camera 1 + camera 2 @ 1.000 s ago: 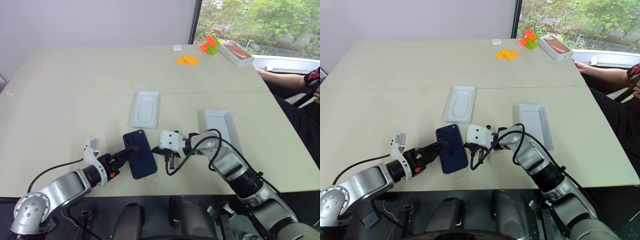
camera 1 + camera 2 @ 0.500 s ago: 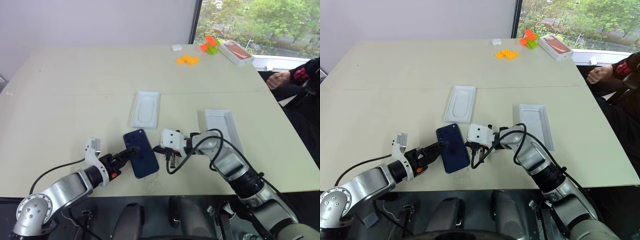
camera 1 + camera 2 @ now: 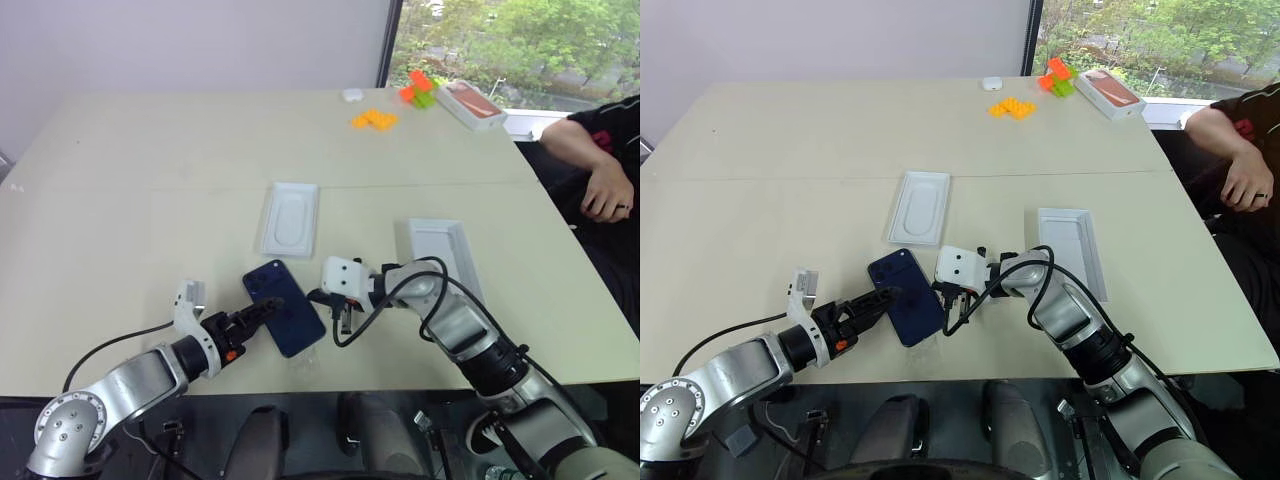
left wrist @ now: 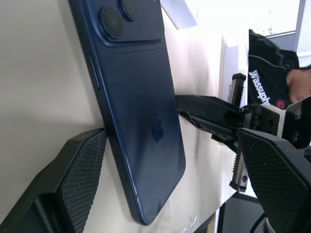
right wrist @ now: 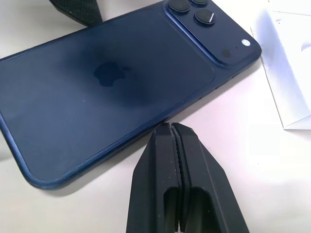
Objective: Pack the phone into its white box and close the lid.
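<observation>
The dark blue phone point(image 3: 287, 307) lies camera side up and slanted near the table's front edge. My left gripper point(image 3: 262, 311) is open, its jaws astride the phone's near left part, and one finger point(image 4: 80, 177) touches its long edge. The shut tips of my right gripper point(image 5: 172, 127) press against the phone's opposite long edge. Just beyond the phone lies the white box point(image 3: 290, 218), shallow and thin-rimmed with an oval recess inside. The pale lid point(image 3: 441, 252) lies inside up to the right, behind my right arm.
At the far right of the table lie orange blocks point(image 3: 374, 120), red and green blocks point(image 3: 420, 90) and an orange-topped box point(image 3: 472, 103). A person's arm point(image 3: 600, 165) rests at the table's right edge. The front edge is close below the phone.
The phone has swung round on the table, its near end shifting right. Both grippers stay at its edges. A person's arm has moved at the right edge.
</observation>
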`<control>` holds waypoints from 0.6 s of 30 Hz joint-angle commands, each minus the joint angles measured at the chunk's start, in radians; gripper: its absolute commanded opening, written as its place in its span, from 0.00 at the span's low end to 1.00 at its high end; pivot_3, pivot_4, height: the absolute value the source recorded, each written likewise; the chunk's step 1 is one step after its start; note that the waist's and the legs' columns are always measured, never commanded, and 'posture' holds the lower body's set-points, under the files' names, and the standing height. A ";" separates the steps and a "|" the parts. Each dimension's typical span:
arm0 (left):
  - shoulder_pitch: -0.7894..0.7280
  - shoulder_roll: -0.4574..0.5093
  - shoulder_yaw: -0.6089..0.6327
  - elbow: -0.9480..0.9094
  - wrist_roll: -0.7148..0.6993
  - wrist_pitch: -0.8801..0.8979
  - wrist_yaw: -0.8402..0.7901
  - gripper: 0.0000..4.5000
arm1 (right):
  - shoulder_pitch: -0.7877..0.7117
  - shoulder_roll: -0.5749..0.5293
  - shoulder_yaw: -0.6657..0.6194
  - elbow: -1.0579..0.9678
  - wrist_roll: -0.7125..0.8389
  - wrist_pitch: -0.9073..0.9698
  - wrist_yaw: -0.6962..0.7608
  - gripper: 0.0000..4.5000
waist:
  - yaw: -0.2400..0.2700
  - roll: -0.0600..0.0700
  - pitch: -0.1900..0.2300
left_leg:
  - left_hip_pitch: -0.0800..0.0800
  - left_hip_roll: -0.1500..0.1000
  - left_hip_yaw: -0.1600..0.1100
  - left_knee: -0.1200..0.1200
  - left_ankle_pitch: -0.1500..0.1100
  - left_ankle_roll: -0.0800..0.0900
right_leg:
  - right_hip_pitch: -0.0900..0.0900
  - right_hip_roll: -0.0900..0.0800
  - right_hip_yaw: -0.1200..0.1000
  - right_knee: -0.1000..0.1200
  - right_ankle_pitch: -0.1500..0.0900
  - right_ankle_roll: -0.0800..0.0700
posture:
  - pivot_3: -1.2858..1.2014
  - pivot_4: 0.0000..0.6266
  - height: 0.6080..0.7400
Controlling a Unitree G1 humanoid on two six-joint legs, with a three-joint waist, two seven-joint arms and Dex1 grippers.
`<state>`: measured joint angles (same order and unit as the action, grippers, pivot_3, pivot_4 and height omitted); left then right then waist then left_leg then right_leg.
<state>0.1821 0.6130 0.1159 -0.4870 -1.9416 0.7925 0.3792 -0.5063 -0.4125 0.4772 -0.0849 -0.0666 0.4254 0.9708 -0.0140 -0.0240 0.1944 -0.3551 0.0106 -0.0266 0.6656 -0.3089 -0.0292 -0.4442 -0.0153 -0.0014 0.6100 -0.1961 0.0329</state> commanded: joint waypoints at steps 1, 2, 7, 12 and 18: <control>0.005 0.017 -0.015 -0.016 -0.031 0.012 0.004 1.00 | -0.026 0.007 0.018 -0.014 -0.012 -0.044 0.001 0.01 | 0.000 0.000 0.000 | 0.000 0.000 0.000 0.000 0.000 0.000 | 0.000 0.000 0.000 0.000 0.000 0.000 | 0.52 0.24 0.95; 0.004 0.022 -0.016 -0.004 -0.031 0.011 0.013 1.00 | -0.031 0.004 0.024 -0.005 -0.023 -0.055 0.001 0.01 | 0.000 0.000 0.000 | 0.000 0.000 0.000 0.000 0.000 0.000 | 0.000 0.000 0.000 0.000 0.000 0.000 | 0.52 0.24 0.95; -0.017 0.003 -0.023 -0.001 -0.031 0.007 0.000 1.00 | -0.028 0.019 0.050 0.006 -0.032 -0.075 0.016 0.01 | 0.000 0.000 0.000 | 0.000 0.000 0.000 0.000 0.000 0.000 | 0.000 0.000 0.000 0.000 0.000 0.000 | 0.52 0.24 0.95; -0.027 -0.044 -0.016 -0.051 -0.031 -0.016 -0.039 1.00 | -0.010 0.051 0.064 -0.023 0.000 -0.037 0.037 0.01 | 0.001 0.000 0.000 | 0.000 0.000 0.000 0.000 0.000 0.000 | 0.000 0.000 0.000 0.000 0.000 0.000 | 0.52 0.24 0.95; -0.020 -0.071 0.022 -0.096 -0.031 -0.040 -0.082 1.00 | -0.007 0.054 0.056 -0.018 0.002 -0.022 0.041 0.01 | 0.001 0.000 0.000 | 0.000 0.000 0.000 0.000 0.000 0.000 | 0.000 0.000 -0.001 0.000 0.000 0.000 | 0.52 0.24 0.95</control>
<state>0.1831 0.5603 0.1520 -0.4968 -1.9417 0.7527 0.3602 -0.5220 -0.3990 0.4843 -0.0645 -0.1029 0.4088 0.9778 -0.0132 -0.0240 0.1946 -0.3554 0.0107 -0.0269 0.6655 -0.3089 -0.0292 -0.4442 -0.0151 -0.0021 0.6096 -0.1961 0.0329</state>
